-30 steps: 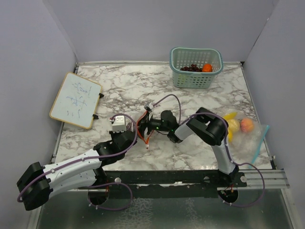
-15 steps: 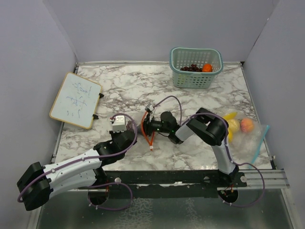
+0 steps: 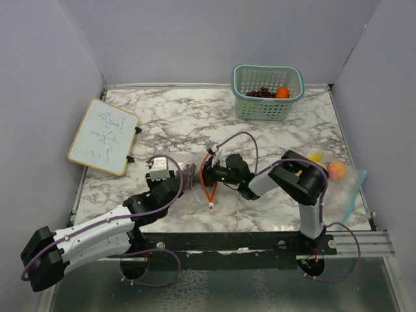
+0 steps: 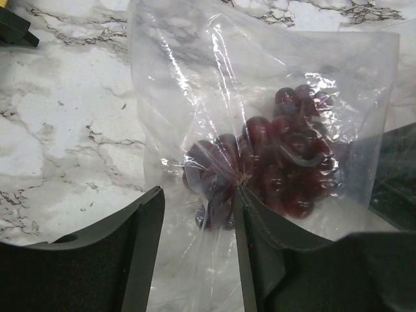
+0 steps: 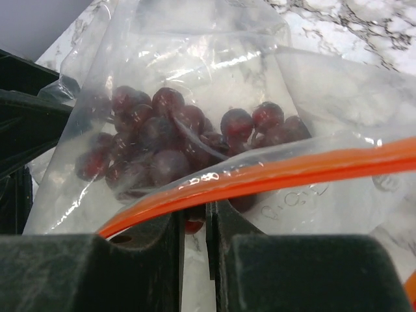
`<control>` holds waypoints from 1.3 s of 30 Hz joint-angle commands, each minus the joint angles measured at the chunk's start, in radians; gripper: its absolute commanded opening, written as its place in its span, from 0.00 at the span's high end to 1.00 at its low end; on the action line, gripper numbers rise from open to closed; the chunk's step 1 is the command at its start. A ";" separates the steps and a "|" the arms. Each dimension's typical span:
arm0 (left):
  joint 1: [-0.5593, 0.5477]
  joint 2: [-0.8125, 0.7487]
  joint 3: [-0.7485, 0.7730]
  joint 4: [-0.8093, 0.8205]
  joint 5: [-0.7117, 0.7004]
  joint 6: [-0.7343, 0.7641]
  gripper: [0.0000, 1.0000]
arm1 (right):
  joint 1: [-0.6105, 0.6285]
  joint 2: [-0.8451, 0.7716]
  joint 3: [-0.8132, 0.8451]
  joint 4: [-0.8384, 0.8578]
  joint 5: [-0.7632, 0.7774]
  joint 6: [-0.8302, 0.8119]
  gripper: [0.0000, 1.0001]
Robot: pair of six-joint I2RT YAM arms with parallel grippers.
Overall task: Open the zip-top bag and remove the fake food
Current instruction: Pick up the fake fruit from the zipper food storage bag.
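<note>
Fingers (image 5: 279,273) of the right gripper (image 5: 194,224) grip grapes through the open orange-edged mouth of the zip-top bag (image 4: 260,78) mid-table, while the left gripper (image 4: 198,195) stands parted around the bag's left end. Its purple grape bunch (image 4: 279,162) sits inside, so emptying remains. An orange (image 3: 282,92) and dark grapes (image 3: 260,93) lie in the far basket (image 3: 266,110). A second bag (image 3: 354,188) at right holds a peach (image 3: 336,170) and yellow fruit (image 3: 314,157), apparently not yet handled.
</note>
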 commanded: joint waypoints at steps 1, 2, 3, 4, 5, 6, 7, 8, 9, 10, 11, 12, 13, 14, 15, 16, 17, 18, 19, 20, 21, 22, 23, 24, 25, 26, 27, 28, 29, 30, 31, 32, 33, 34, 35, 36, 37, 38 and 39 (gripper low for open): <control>0.008 -0.009 -0.018 0.001 0.002 -0.011 0.52 | -0.016 -0.092 -0.059 -0.056 0.106 -0.027 0.97; 0.009 -0.005 -0.018 0.004 0.005 -0.013 0.53 | -0.022 -0.109 -0.071 -0.062 0.111 -0.030 0.97; 0.009 0.001 -0.019 0.005 0.007 -0.016 0.54 | -0.028 -0.123 -0.080 -0.068 0.116 -0.032 0.98; 0.009 0.005 -0.019 0.007 0.009 -0.020 0.55 | -0.033 -0.138 -0.089 -0.074 0.121 -0.034 0.98; 0.009 0.010 -0.021 0.011 0.013 -0.023 0.55 | -0.036 -0.152 -0.097 -0.077 0.125 -0.036 0.98; 0.009 0.014 -0.023 0.017 0.017 -0.023 0.57 | -0.040 -0.162 -0.104 -0.080 0.129 -0.041 0.98; 0.011 0.017 -0.024 0.024 0.022 -0.023 0.59 | -0.043 -0.171 -0.108 -0.087 0.129 -0.045 0.98; 0.012 0.017 -0.025 0.030 0.024 -0.021 0.61 | -0.045 -0.175 -0.110 -0.094 0.132 -0.048 0.98; 0.013 0.021 -0.027 0.037 0.029 -0.019 0.66 | -0.046 -0.181 -0.113 -0.096 0.136 -0.049 0.98; 0.012 0.022 -0.027 0.041 0.032 -0.018 0.72 | -0.047 -0.188 -0.118 -0.096 0.139 -0.051 0.98; 0.014 0.026 -0.028 0.041 0.035 -0.019 0.79 | -0.049 -0.193 -0.124 -0.096 0.142 -0.051 0.98; 0.015 0.029 -0.028 0.041 0.035 -0.019 0.86 | -0.050 -0.200 -0.129 -0.096 0.144 -0.051 0.98; 0.017 0.032 -0.028 0.041 0.035 -0.019 0.91 | -0.053 -0.207 -0.135 -0.097 0.146 -0.053 0.98; 0.018 0.035 -0.029 0.038 0.036 -0.020 0.95 | -0.057 -0.217 -0.139 -0.102 0.149 -0.054 0.98; 0.020 0.037 -0.029 0.037 0.037 -0.022 0.98 | -0.061 -0.226 -0.146 -0.107 0.152 -0.054 0.98; 0.022 0.040 -0.030 0.037 0.038 -0.022 1.00 | -0.065 -0.240 -0.154 -0.116 0.154 -0.056 0.98; 0.023 0.042 -0.030 0.041 0.042 -0.022 1.00 | -0.071 -0.254 -0.160 -0.123 0.155 -0.059 0.98; 0.025 0.044 -0.031 0.045 0.044 -0.020 1.00 | -0.077 -0.268 -0.169 -0.134 0.157 -0.062 0.98; 0.027 0.048 -0.033 0.050 0.046 -0.019 1.00 | -0.083 -0.286 -0.176 -0.147 0.159 -0.068 0.98; 0.028 0.052 -0.033 0.054 0.046 -0.019 1.00 | -0.089 -0.301 -0.183 -0.164 0.163 -0.072 0.98; 0.031 0.058 -0.033 0.057 0.045 -0.023 1.00 | -0.094 -0.322 -0.192 -0.183 0.171 -0.079 0.98; 0.034 0.062 -0.033 0.057 0.043 -0.027 1.00 | -0.099 -0.352 -0.200 -0.198 0.181 -0.085 0.98; 0.037 0.065 -0.034 0.055 0.041 -0.035 1.00 | -0.102 -0.375 -0.214 -0.213 0.192 -0.088 0.98; 0.038 0.065 -0.034 0.055 0.038 -0.039 1.00 | -0.109 -0.402 -0.229 -0.224 0.201 -0.090 0.98; 0.041 0.066 -0.036 0.060 0.038 -0.041 1.00 | -0.115 -0.434 -0.242 -0.239 0.208 -0.092 0.98; 0.045 0.065 -0.038 0.068 0.039 -0.043 1.00 | -0.121 -0.464 -0.257 -0.258 0.214 -0.096 0.98; 0.049 0.066 -0.041 0.075 0.041 -0.042 1.00 | -0.128 -0.500 -0.262 -0.283 0.222 -0.100 0.98; 0.055 0.067 -0.041 0.087 0.042 -0.042 1.00 | -0.133 -0.537 -0.264 -0.328 0.237 -0.106 0.98; 0.060 0.069 -0.042 0.098 0.045 -0.042 1.00 | -0.139 -0.573 -0.263 -0.365 0.249 -0.116 0.98; 0.064 0.073 -0.042 0.110 0.050 -0.040 1.00 | -0.145 -0.609 -0.261 -0.401 0.262 -0.126 0.98; 0.069 0.079 -0.042 0.122 0.057 -0.036 1.00 | -0.153 -0.640 -0.257 -0.441 0.277 -0.136 0.98; 0.073 0.085 -0.042 0.130 0.062 -0.035 1.00 | -0.162 -0.671 -0.254 -0.471 0.291 -0.144 0.98; 0.077 0.091 -0.042 0.132 0.067 -0.033 1.00 | -0.172 -0.701 -0.252 -0.500 0.302 -0.151 0.98; 0.078 0.095 -0.041 0.131 0.070 -0.034 1.00 | -0.183 -0.728 -0.249 -0.529 0.316 -0.157 0.98; 0.079 0.096 -0.042 0.128 0.072 -0.039 1.00 | -0.192 -0.754 -0.247 -0.554 0.330 -0.163 0.98; 0.082 0.094 -0.044 0.127 0.076 -0.039 1.00 | -0.202 -0.778 -0.243 -0.580 0.344 -0.170 0.98; 0.082 0.088 -0.047 0.128 0.080 -0.039 1.00 | -0.217 -0.802 -0.239 -0.600 0.357 -0.175 0.98; 0.084 0.082 -0.053 0.131 0.084 -0.039 1.00 | -0.228 -0.823 -0.234 -0.619 0.367 -0.182 0.98; 0.086 0.075 -0.058 0.135 0.087 -0.038 1.00 | -0.239 -0.839 -0.222 -0.640 0.376 -0.191 0.98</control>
